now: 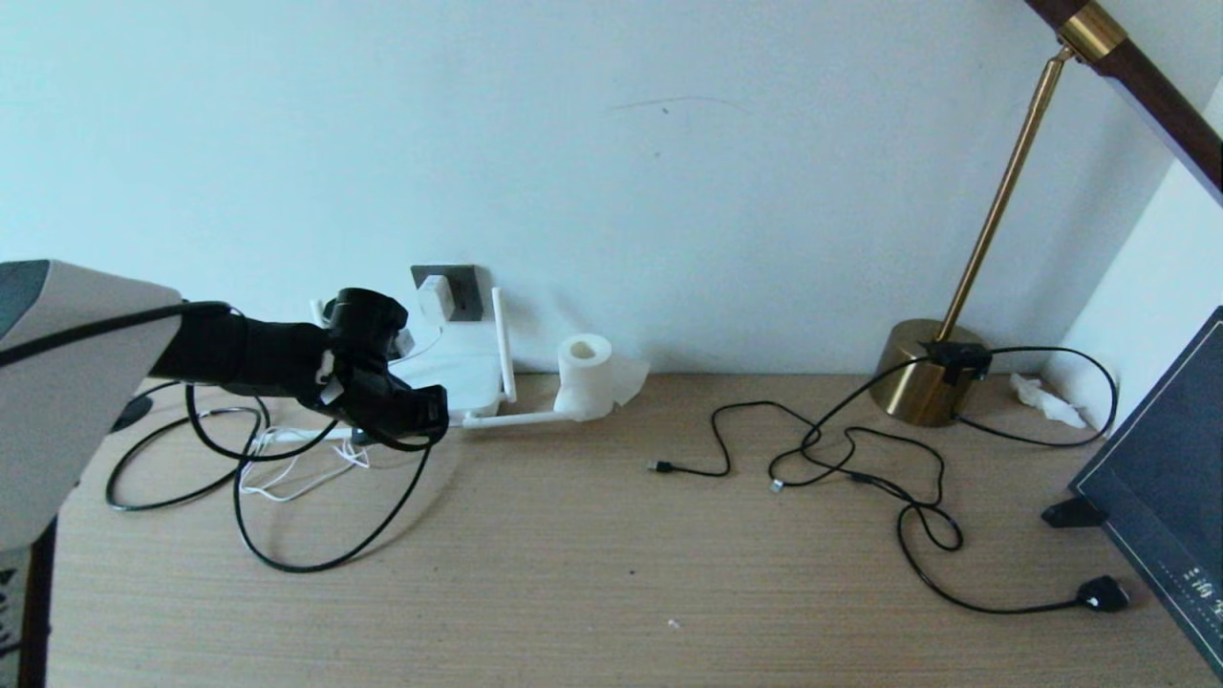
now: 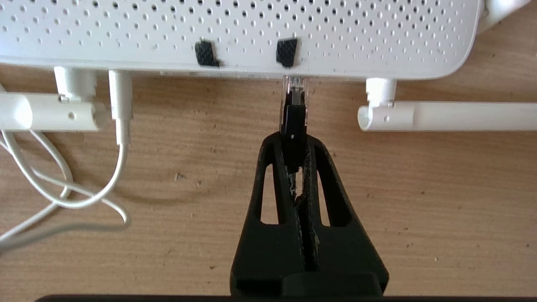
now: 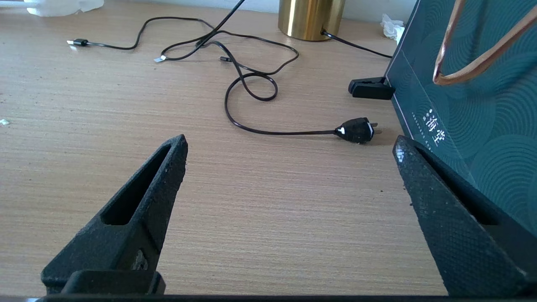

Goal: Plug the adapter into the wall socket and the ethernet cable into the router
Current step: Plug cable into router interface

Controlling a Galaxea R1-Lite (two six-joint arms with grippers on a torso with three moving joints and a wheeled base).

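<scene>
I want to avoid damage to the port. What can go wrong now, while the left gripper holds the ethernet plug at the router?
1. The left gripper pinches only the rear of the ethernet cable; its plug could tilt and jam at the router edge.
2. The router may slide away when pushed.
3. The cable's slack loops under the arm and could snag.

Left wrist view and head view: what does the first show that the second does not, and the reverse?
Only the left wrist view shows the left gripper shut on the ethernet cable, its clear plug tip at the router's edge; whether it is fully seated I cannot tell.

Only the head view shows the adapter sitting in the wall socket, the toilet-paper roll, the brass lamp and the thin black cords on the table.

Both show the router, its white antennas, the white cord and the wooden table.
</scene>
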